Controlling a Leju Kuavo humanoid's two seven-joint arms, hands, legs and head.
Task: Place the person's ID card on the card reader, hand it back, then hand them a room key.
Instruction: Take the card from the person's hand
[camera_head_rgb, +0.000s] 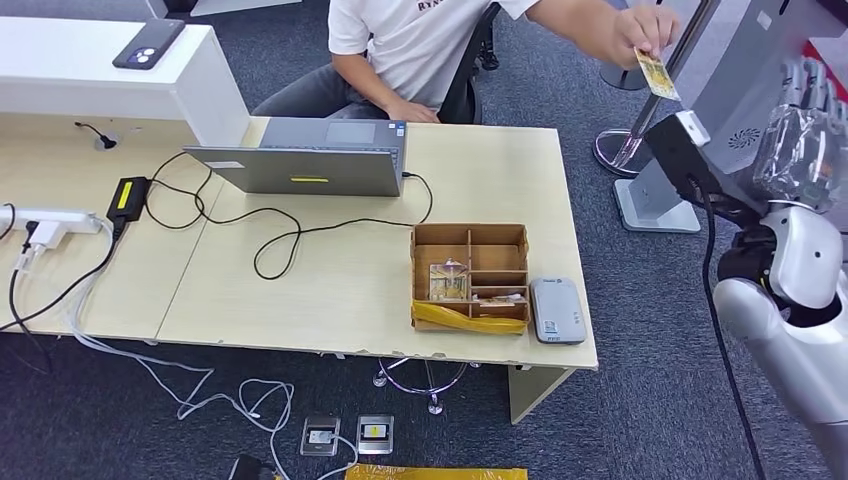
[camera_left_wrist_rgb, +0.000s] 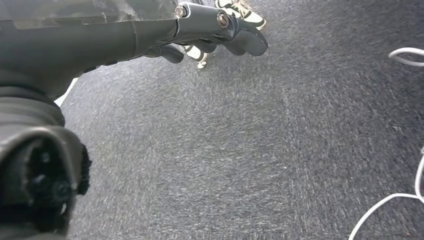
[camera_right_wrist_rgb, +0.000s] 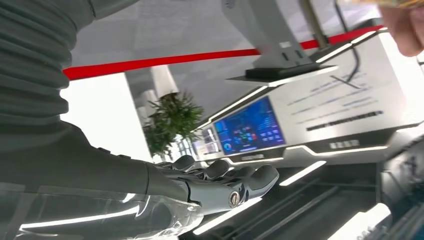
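A seated person in a white T-shirt (camera_head_rgb: 400, 40) is reaching an arm out past the far right corner of the desk (camera_head_rgb: 330, 270), and the person's hand (camera_head_rgb: 640, 35) is pinching the ID card (camera_head_rgb: 657, 74) by its upper end, so that the card is hanging tilted in the air, apart from the robot. The right hand (camera_head_rgb: 805, 135) is raised at the right side of the head view, near the card but not touching it; it is holding nothing, and in the right wrist view its fingers (camera_right_wrist_rgb: 235, 182) are lying stretched forward side by side, only slightly bent. The left hand (camera_left_wrist_rgb: 210, 30) is hanging over dark carpet, its fingers likewise extended and loosely curved with nothing in them (a white cable (camera_left_wrist_rgb: 400, 200) is trailing across the floor nearby).

On the desk, the grey card reader (camera_head_rgb: 557, 310) is lying flat near the front right corner, just beside the right wall of a brown compartmented cardboard box (camera_head_rgb: 470, 277). Small items are sitting in the box's front compartments, but whether any is a room key cannot be told. A grey laptop (camera_head_rgb: 310, 160) is standing open further back, with black cables looping across the desktop towards a power adapter (camera_head_rgb: 127, 196). A dark phone (camera_head_rgb: 148, 43) is lying on the white raised counter (camera_head_rgb: 90, 80) at the far left.
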